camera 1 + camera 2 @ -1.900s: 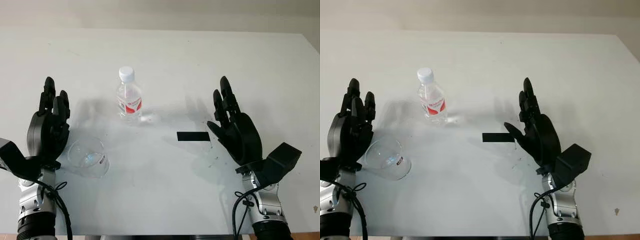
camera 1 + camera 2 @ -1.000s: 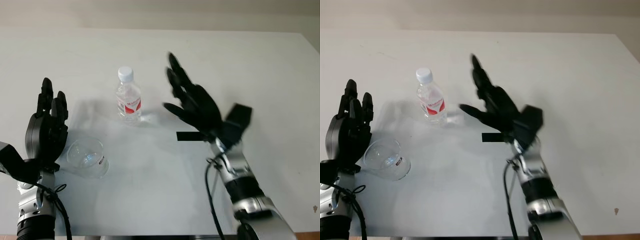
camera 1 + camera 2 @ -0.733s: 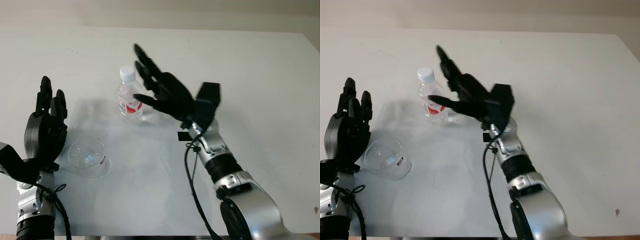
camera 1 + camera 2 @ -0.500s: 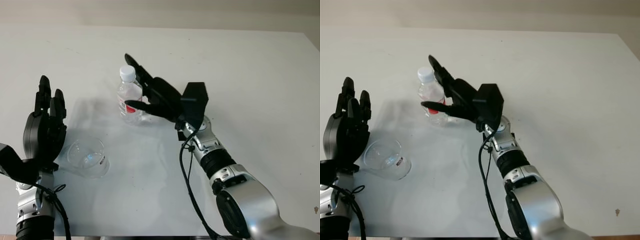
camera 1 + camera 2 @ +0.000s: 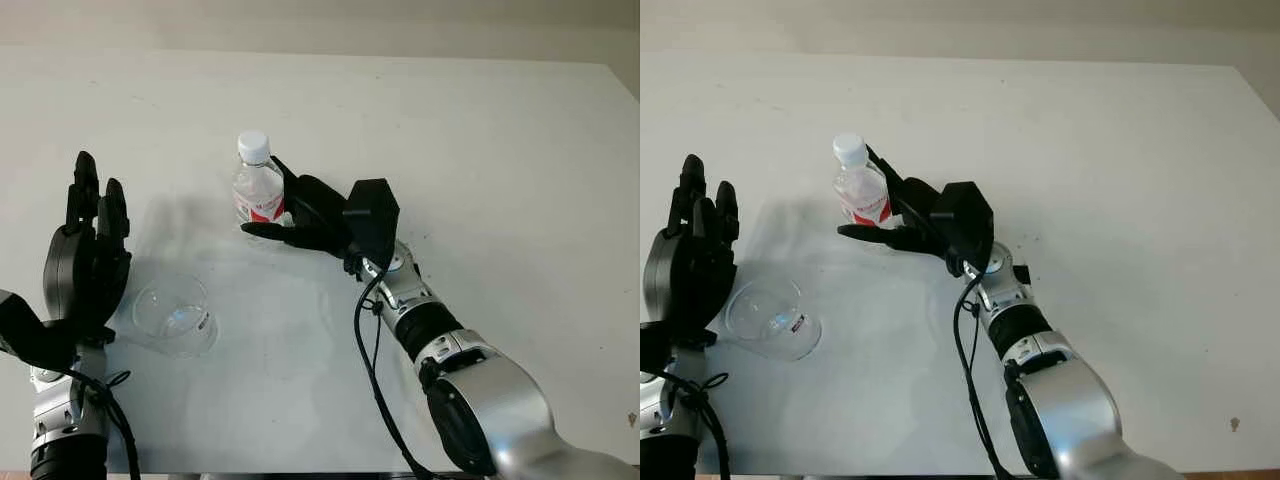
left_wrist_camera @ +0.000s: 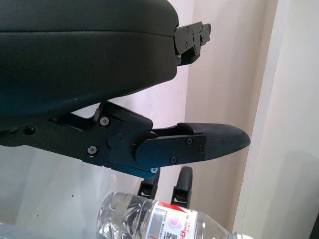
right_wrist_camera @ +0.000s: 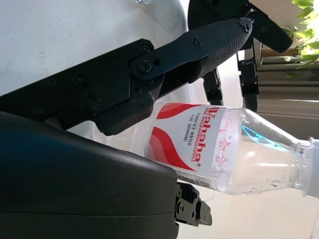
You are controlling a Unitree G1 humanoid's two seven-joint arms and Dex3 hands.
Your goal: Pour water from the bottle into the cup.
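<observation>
Two hands are up over the white table, and my right hand is the one at work: it has reached across to the middle of the table and sits around the lower half of the water bottle, thumb running along the near side of the red and white label and the other fingers passing behind the far side. From my right wrist view the thumb lies along the label with a sliver of table showing between it and the plastic, so the hand is cupped about the bottle and not yet clamped; I cannot tell whether the far fingers touch it. That bottle stands upright on the table, its white cap on, water visible inside the clear body. My right forearm stretches back toward the bottom edge, a black cable looping beside it. My left hand is open, held upright at the left edge of the table, palm turned inward, holding nothing. Just beside it, toward the bottle, the clear plastic cup stands on the table, well apart from the bottle, with a small label on its near side
</observation>
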